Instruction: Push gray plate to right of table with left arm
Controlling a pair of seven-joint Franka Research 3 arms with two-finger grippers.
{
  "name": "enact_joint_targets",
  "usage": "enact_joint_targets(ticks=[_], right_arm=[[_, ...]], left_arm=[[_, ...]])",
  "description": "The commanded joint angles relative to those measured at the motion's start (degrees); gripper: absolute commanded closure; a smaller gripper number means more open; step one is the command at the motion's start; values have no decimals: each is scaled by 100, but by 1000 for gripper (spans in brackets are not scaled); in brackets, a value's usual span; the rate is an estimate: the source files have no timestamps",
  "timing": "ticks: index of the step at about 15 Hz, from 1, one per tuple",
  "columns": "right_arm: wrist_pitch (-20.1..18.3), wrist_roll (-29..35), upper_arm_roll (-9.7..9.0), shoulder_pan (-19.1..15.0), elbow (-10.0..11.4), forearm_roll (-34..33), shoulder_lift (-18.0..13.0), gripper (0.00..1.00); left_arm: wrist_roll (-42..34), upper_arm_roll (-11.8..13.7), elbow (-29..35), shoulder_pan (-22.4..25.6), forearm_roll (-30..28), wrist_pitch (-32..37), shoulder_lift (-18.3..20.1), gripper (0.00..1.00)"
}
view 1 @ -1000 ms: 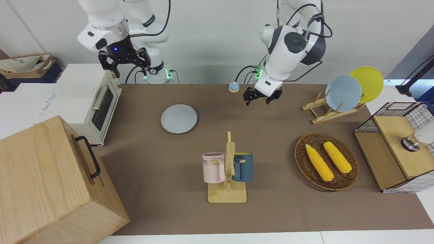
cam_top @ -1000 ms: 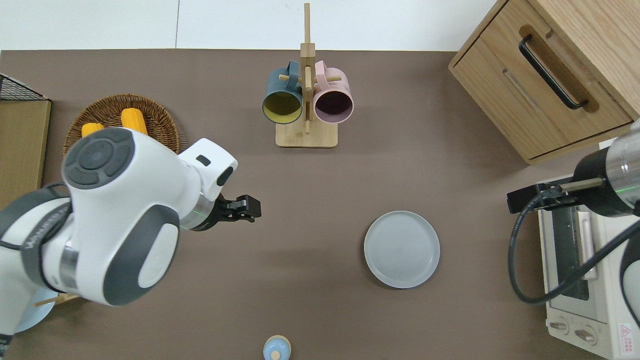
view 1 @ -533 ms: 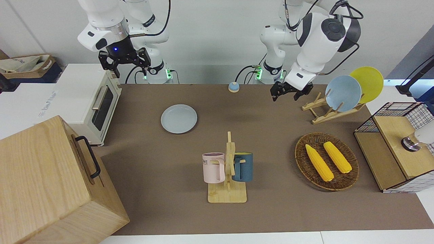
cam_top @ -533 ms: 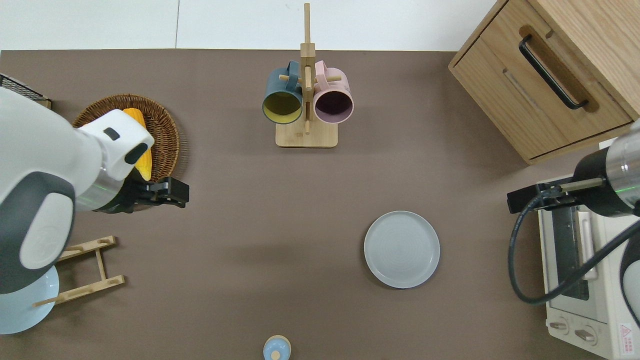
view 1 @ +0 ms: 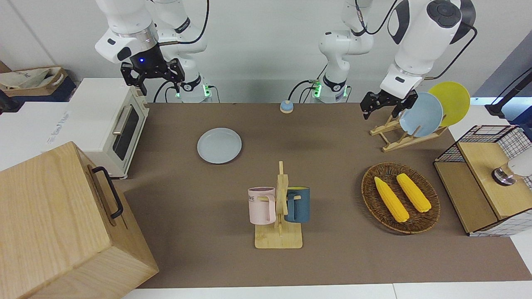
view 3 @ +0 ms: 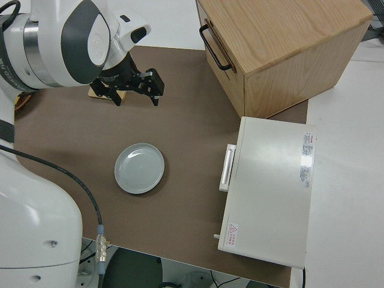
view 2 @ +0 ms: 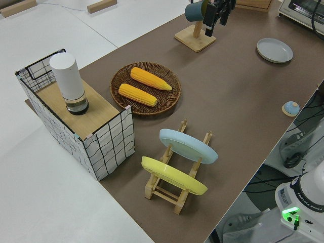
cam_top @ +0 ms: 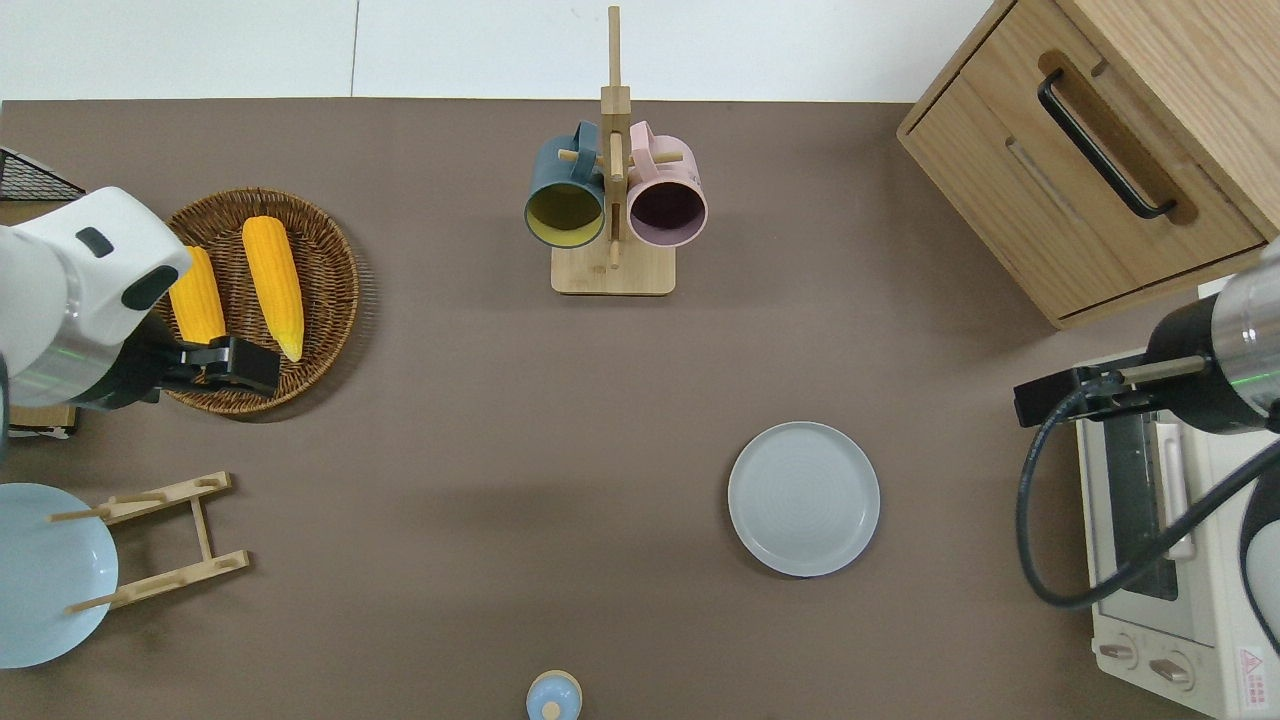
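- The gray plate [cam_top: 804, 498] lies flat on the table [cam_top: 480, 450], toward the right arm's end, at about 4 o'clock from the mug rack [cam_top: 613, 190] in the overhead view, near the toaster oven [cam_top: 1160, 540].
- The left end effector [cam_top: 238, 364] hangs over the rim of the wicker basket [cam_top: 320, 300] at its 6 o'clock edge, well apart from the plate; its fingers are spread and released, grasping nothing.
- Two corn cobs [cam_top: 272, 285] lie in the basket.
- The sky-blue plate [view 1: 420, 114] and yellow plate [view 1: 451, 101] stand tilted in the wooden dish rack [view 1: 395, 137].
- The right arm is parked, its end effector [view 1: 152, 74] released.
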State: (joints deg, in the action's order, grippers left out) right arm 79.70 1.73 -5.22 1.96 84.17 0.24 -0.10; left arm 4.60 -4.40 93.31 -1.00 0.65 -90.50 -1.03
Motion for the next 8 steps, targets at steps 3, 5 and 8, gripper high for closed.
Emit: enact_joint_targets(ticks=[3,5,8], right_arm=[[-69,-15,-23,-65,3,46,-43,17],[-69,-6,-32,-65,3,46,-43,17],[-69,-15,-32,-65,3,46,-43,17]], left_arm=[[-600,483,-164,39,-276,147,-64,7],[-592,501,-199,30,-276,147,-64,7],[-600,501,-199,30,-276,147,-64,7]])
